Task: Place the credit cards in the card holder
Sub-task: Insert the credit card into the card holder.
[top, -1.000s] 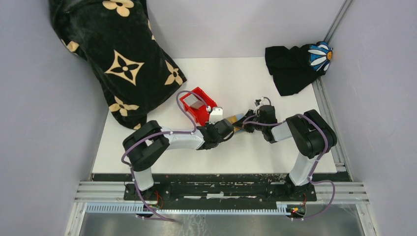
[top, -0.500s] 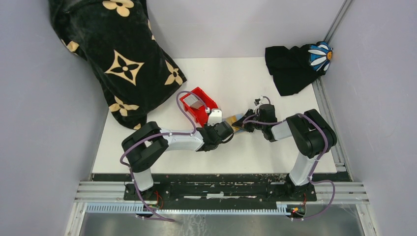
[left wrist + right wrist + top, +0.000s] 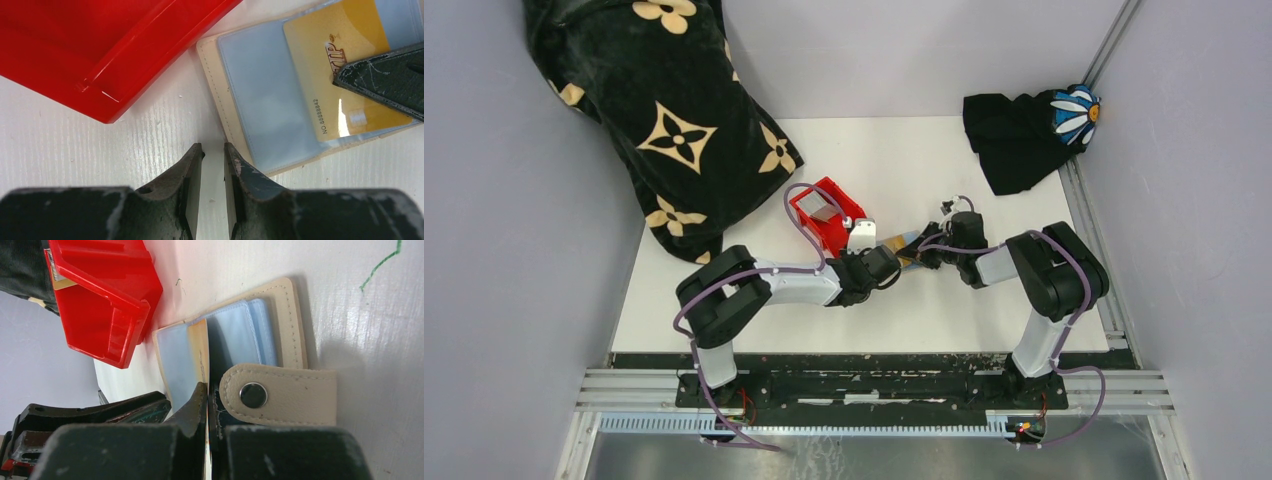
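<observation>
The tan card holder (image 3: 902, 247) lies open on the table, its clear blue-grey sleeves (image 3: 260, 100) facing up and its snap tab (image 3: 285, 395) flat to one side. A gold credit card (image 3: 345, 65) sits partly inside a sleeve. My right gripper (image 3: 207, 387) is shut on that card's edge (image 3: 200, 347); one of its fingers (image 3: 385, 75) lies over the card. My left gripper (image 3: 214, 147) hangs just above the table beside the holder's near corner, jaws a narrow gap apart and empty. A grey card (image 3: 821, 208) lies in the red bin.
The red plastic bin (image 3: 832, 238) stands right next to the holder's left side (image 3: 100, 50). A black patterned cloth (image 3: 674, 130) covers the back left. A black cloth with a daisy (image 3: 1024, 130) lies at the back right.
The left wrist has shifted very slightly. The right gripper and the holder are as before.
</observation>
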Controlling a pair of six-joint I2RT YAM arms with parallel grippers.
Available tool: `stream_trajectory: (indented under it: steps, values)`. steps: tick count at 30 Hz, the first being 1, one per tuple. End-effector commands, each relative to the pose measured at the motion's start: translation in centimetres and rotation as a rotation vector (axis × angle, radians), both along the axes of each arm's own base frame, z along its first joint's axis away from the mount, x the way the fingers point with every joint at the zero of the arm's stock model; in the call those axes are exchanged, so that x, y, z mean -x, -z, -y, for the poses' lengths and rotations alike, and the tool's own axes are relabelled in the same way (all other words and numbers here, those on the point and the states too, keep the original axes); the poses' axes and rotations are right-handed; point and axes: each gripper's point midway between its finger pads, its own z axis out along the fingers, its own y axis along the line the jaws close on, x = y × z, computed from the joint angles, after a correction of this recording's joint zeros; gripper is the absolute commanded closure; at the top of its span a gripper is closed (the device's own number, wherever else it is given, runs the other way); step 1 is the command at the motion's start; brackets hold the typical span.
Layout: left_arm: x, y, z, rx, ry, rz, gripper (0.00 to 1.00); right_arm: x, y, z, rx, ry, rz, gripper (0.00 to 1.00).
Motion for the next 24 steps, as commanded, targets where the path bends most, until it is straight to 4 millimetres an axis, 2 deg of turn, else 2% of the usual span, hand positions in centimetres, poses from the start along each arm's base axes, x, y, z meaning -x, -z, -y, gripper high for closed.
stream_trajectory:
  steps: [1, 15, 22, 24]
  values:
    - [3.0, 5.4, -3.2, -0.149, 0.032, -0.178, 0.69, 5.9, 6.6, 2.6, 0.184, -0.016, -0.229, 0.99]
    - [2.8, 5.5, -2.6, -0.147, 0.048, -0.176, 0.7, 6.9, 7.5, 1.8, 0.202, -0.046, -0.253, 0.99]
    - [2.7, 5.8, -2.1, -0.138, 0.058, -0.179, 0.7, 7.6, 8.4, 2.2, 0.346, -0.086, -0.262, 0.99]
    - [2.7, 5.8, -2.2, -0.141, 0.059, -0.179, 0.7, 7.7, 8.5, 2.4, 0.394, -0.092, -0.26, 0.96]
